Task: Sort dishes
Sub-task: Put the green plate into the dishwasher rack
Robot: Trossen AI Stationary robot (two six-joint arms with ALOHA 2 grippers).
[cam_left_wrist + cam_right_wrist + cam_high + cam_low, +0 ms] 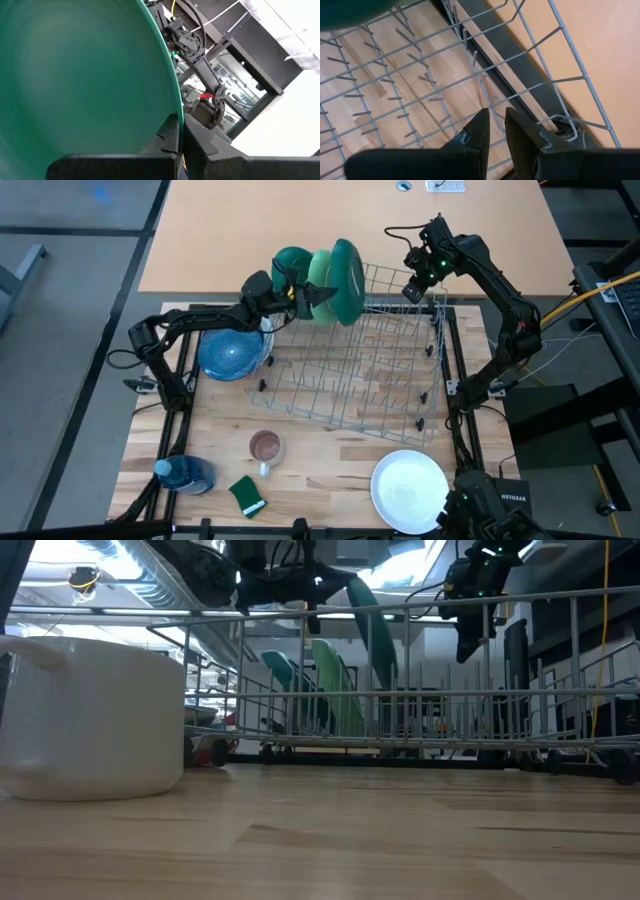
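From above I see my left gripper (318, 292) pinching a green plate (346, 280) by its rim, upright over the rack's (360, 370) far left corner, beside two more green plates (300, 275) standing there. The left wrist view shows that plate's smooth teal face (85, 75) against my fingers (167, 140). Only the overhead shows the blue plate (232, 352) left of the rack and the white plate (408, 490) at the near edge. My right gripper (497, 131) hovers over the rack's far right corner, fingers slightly apart, holding nothing

a light wooden plank tabletop (330, 455) adjoins a tan smooth board (250, 220), with grey concrete floor (60, 310) alongside.
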